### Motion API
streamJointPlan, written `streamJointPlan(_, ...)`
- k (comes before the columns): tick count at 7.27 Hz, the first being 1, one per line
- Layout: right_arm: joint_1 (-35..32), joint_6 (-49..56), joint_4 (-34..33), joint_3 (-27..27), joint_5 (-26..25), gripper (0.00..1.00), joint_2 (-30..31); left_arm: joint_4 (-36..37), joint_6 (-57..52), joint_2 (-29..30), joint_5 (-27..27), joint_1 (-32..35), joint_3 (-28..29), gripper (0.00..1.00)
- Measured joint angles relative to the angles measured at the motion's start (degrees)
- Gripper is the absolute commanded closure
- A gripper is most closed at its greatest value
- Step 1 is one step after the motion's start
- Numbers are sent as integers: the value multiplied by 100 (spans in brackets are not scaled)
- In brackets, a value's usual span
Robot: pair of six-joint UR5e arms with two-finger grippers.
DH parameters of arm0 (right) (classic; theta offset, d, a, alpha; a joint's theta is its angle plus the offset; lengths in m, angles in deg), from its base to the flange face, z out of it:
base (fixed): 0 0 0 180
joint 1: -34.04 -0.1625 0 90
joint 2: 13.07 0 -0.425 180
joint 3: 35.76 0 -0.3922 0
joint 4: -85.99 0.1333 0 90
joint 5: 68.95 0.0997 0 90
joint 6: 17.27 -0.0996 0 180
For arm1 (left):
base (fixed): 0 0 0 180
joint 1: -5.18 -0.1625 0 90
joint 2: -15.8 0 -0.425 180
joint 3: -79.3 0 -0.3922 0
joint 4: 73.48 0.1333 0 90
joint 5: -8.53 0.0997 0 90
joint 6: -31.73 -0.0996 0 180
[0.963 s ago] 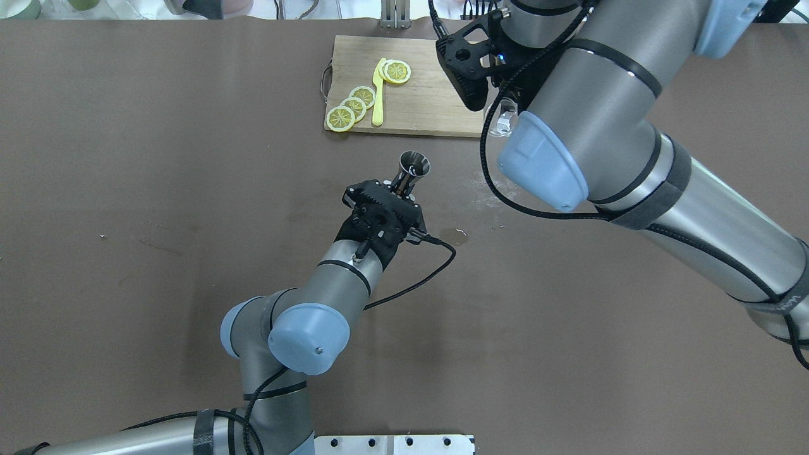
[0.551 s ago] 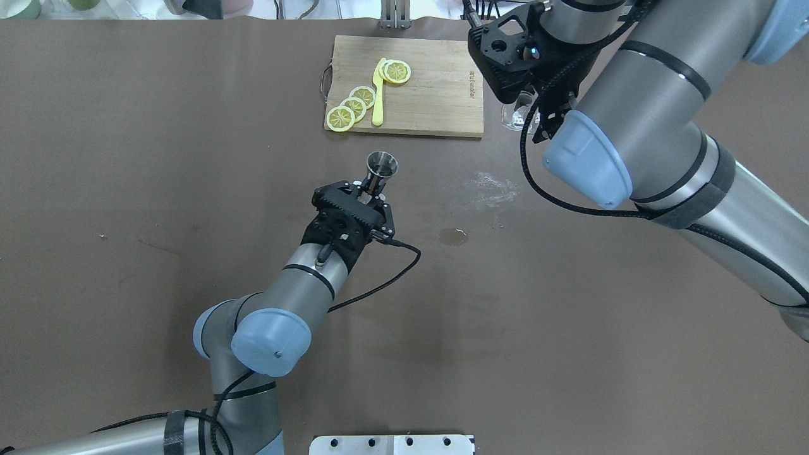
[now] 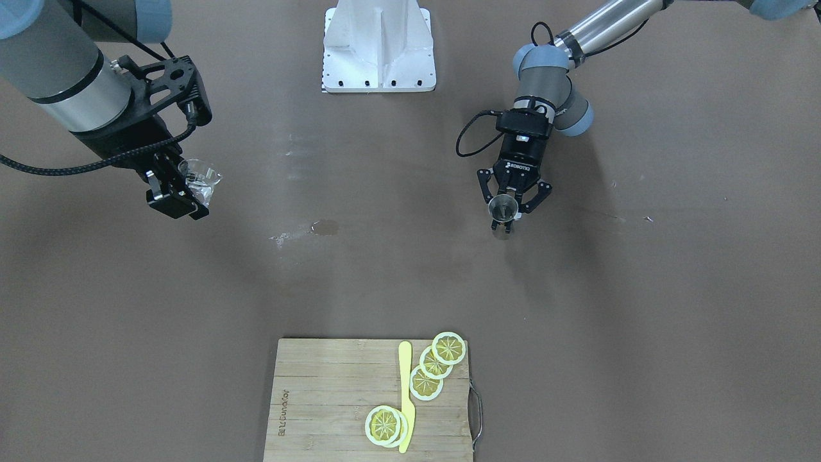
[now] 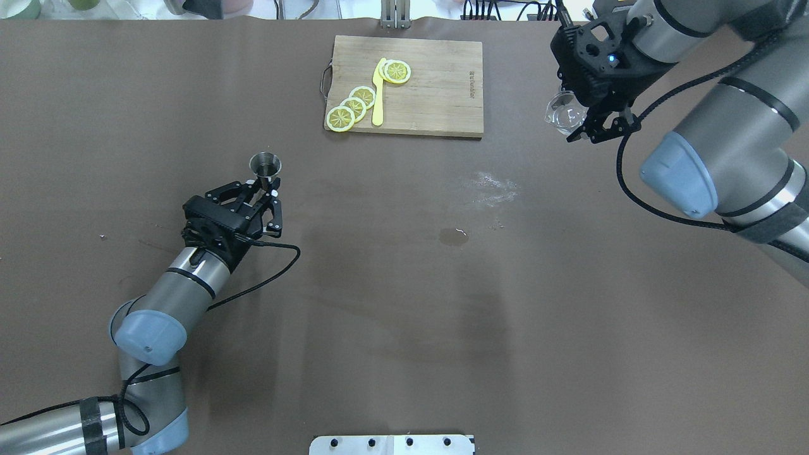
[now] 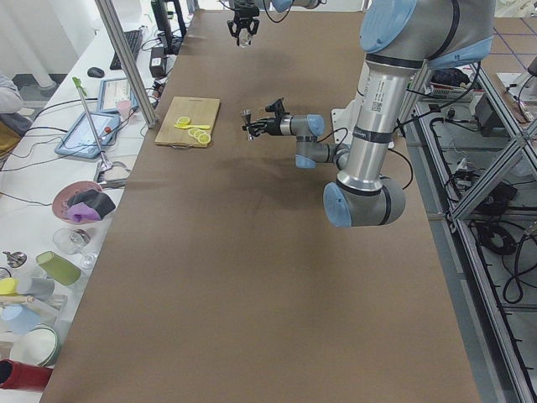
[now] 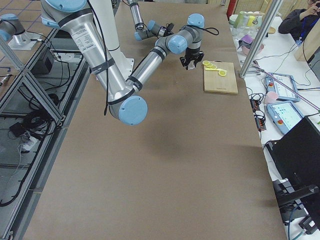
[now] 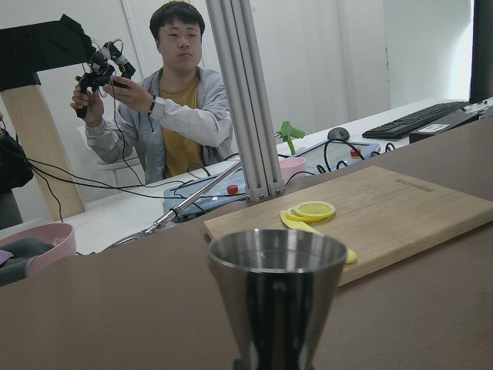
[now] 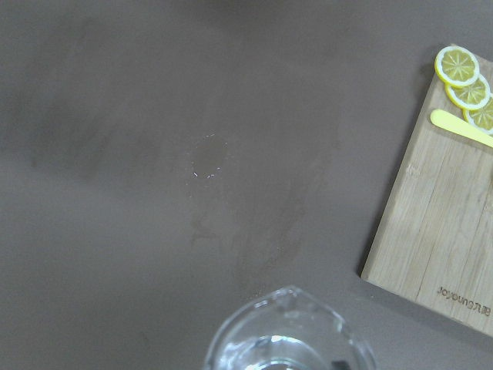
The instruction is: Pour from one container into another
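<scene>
Carrying stage, as I read it. The jigger (image 4: 265, 165) is held upright above the desk (image 4: 404, 328), on the robot's left half. The left pincer (image 4: 264, 188) is behind it with its jaws nearly closed, gripping it. The jigger's waist sits at the fingertips, held between the pads.

The right pincer (image 3: 185, 192) is clamped on the glass tumbler (image 4: 564, 114) and holds it up off the desk, out past the right end of the cutting board (image 4: 436, 88). I cannot make out whether the tumbler has liquid in it. The two vessels are well apart, so nothing can be poured from here.

If the pour is yet to be made, I keep the left jaws squarely on the narrow waist. Then I carry the jigger level toward the middle while the right arm brings the tumbler in to meet it. The steel looks slick and the waist thin, so I judge an off-centre squeeze could tip it.

For room, the brown stretch between the arms is my best meeting ground. I see only a wet spot (image 4: 452, 236) there. The board, with its lemon slices (image 4: 354, 104) and yellow knife (image 4: 378, 101), lies along the far edge, so I keep clear of that side. The left arm's cable (image 4: 281, 268) loops beside the wrist and needs slack as I swing inward.
</scene>
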Motion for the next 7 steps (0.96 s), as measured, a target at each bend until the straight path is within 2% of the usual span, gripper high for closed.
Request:
streamJointPlan(1,-53,-277,664,-10,140,100,371,-382,-98,-214,-4,97,125,100)
streamJointPlan(3,-207,-620,1663,-102,430,100,955,-631,-265,-574,-15,237,155,100)
streamJointPlan(6,-595,-1088,2992,-630,1017,100,1455,-784,-247,-1171,8,291,133,100)
streamJointPlan(7,-662,-1357,3661,-898,1139,100,1604,-789,-263,-1303,-21,327,59,100)
